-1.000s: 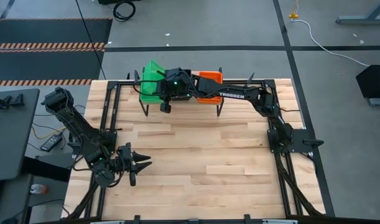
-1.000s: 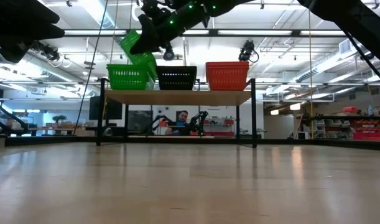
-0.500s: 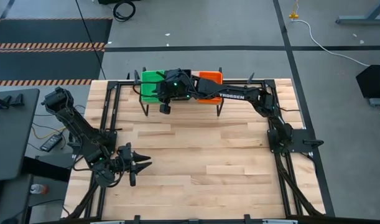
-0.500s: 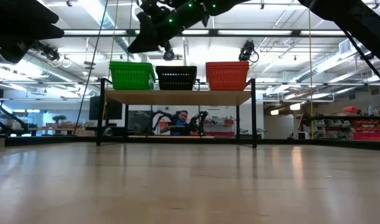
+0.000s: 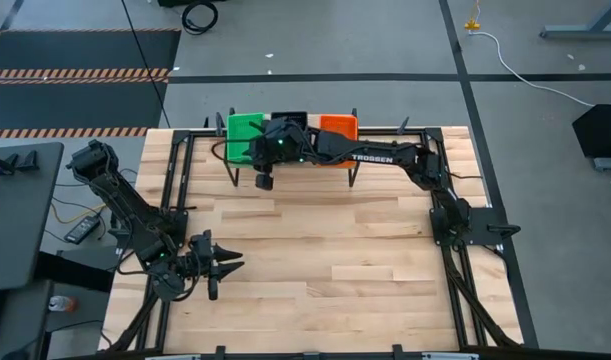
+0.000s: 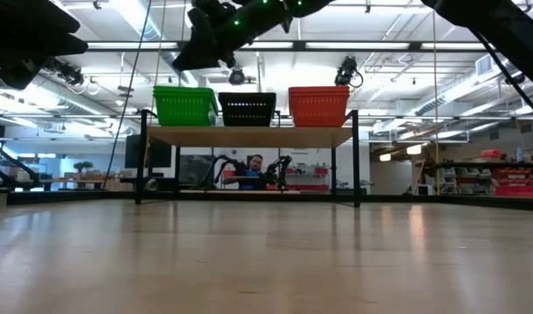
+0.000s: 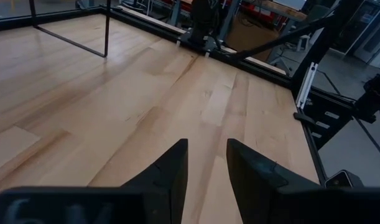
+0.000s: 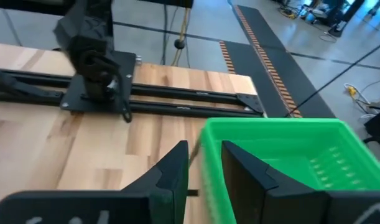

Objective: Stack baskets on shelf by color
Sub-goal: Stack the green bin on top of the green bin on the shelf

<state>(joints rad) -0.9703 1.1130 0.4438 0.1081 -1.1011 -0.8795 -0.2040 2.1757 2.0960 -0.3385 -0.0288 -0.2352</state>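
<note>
Release step: your right gripper (image 8: 202, 163), fingers parted and empty, is already clear above the bright green perforated plastic basket's (image 8: 289, 155) near rim.

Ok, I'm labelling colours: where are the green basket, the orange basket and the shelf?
green basket (image 6: 185, 105), low view, front wall.
orange basket (image 6: 318, 105), low view, front wall.
shelf (image 6: 249, 136), low view, plank's front edge.

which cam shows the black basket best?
Low view: the black basket sits side-on and unblocked on the shelf. In the high view the right arm covers most of it. Neither wrist view shows it.
</note>
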